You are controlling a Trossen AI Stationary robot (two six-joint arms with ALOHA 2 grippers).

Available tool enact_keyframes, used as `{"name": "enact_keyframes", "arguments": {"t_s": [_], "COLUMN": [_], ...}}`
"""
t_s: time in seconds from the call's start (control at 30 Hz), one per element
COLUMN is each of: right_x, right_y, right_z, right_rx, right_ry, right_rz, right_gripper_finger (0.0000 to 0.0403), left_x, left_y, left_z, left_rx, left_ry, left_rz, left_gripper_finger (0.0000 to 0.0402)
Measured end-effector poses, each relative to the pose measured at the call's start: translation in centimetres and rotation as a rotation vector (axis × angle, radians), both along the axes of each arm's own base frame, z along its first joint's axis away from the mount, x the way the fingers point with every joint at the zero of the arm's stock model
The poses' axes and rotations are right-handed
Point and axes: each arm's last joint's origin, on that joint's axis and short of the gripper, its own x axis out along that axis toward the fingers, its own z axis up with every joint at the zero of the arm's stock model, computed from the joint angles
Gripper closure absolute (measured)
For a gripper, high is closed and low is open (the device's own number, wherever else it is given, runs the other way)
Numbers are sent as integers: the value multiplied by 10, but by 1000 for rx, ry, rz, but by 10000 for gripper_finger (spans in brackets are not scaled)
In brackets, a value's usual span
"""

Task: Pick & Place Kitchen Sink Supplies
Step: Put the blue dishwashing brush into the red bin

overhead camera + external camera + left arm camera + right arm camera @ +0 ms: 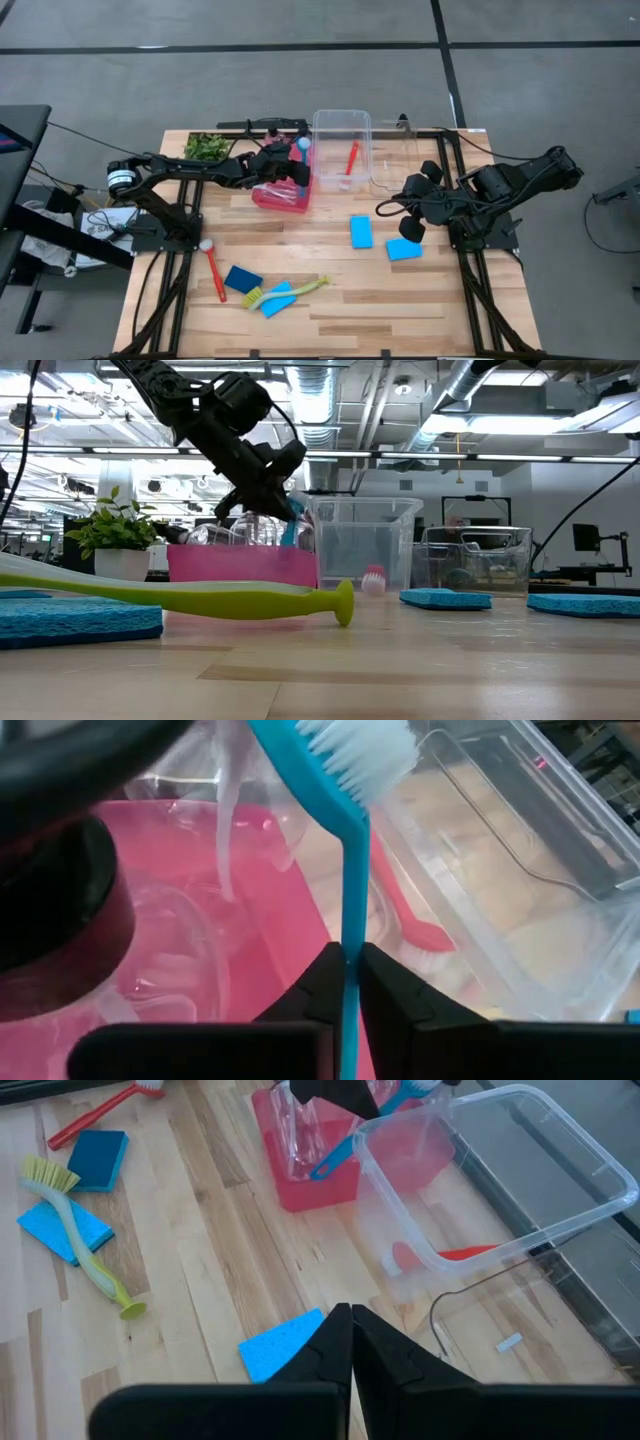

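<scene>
Left pincer [351, 982] gripping blue brush [350, 870], over red tray [280, 910]

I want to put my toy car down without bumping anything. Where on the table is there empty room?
The near right corner of the table is bare, in front of the two blue sponges. The middle strip between the red tray and the yellow-green brush is free too. It's crowded by the tray, the clear bin and the near left brush pile.

Blue brush [349, 870] held over bottles [240, 532], sponges [361, 232] scattered on table
</scene>
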Motion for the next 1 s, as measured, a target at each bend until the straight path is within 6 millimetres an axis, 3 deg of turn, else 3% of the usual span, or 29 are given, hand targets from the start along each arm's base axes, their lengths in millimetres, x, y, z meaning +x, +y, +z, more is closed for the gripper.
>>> {"name": "enact_keyframes", "arguments": {"t_s": [0.67, 1.0], "right_x": [0, 2], "right_y": [0, 1], "right_z": [0, -1], "right_rx": [2, 0], "right_ry": [-1, 3], "right_rz": [-2, -1], "right_gripper_finger": [402, 402], "left_x": [1, -13], "left_y": [-5, -10], "left_z": [5, 37], "left_rx": [12, 99], "left_ry": [-25, -77], "left_rz": [-19, -17], "left_gripper_finger": [389, 390]}}
